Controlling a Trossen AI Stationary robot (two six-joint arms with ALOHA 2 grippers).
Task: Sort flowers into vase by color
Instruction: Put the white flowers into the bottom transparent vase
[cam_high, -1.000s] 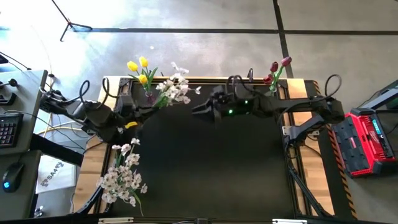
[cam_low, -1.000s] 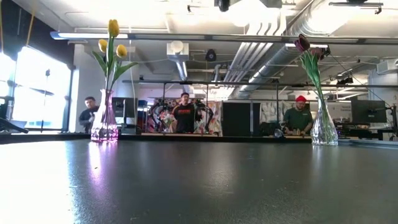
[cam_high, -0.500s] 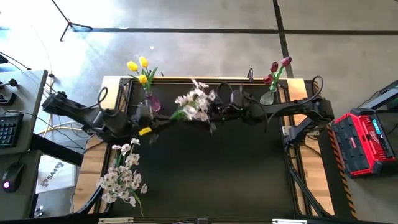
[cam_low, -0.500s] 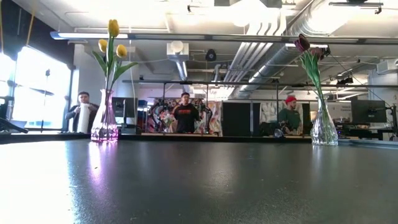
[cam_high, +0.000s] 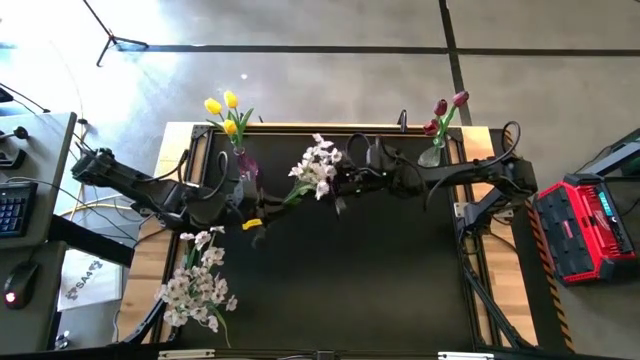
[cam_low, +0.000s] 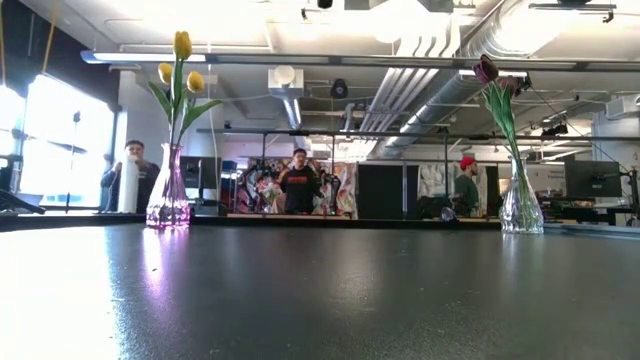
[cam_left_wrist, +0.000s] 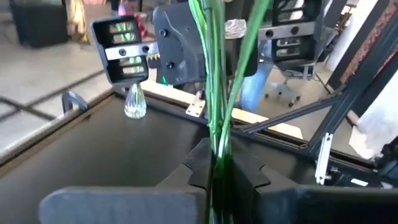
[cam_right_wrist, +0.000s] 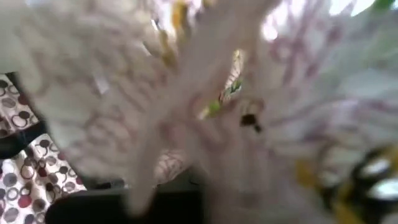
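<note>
Your left gripper (cam_left_wrist: 214, 177) is clenched on the green stems of a white-blossom spray (cam_high: 316, 168), which hangs in the air over the back middle of the counter (cam_high: 340, 280), its head pressed right up against the right gripper (cam_high: 345, 183). In the right wrist view the blossoms fill nearly everything, so you cannot tell from that whether the right gripper has actually grasped the stem or merely shut among the petals. Judge this as a handover and treat it so: confirm the right side holds stem, not bloom, before the left lets go, and release gently so the spray does not swing. A grip on petals would probably slip or tear. The yellow tulips (cam_high: 224, 108) stand in the purple vase (cam_high: 243, 163) at the back left, and the dark red tulips (cam_high: 445, 112) in the clear vase (cam_high: 432, 155) at the back right. More white sprays (cam_high: 198, 285) lie at the counter's front left edge. No third vase shows for the whites, so decide their destination before you carry.
</note>
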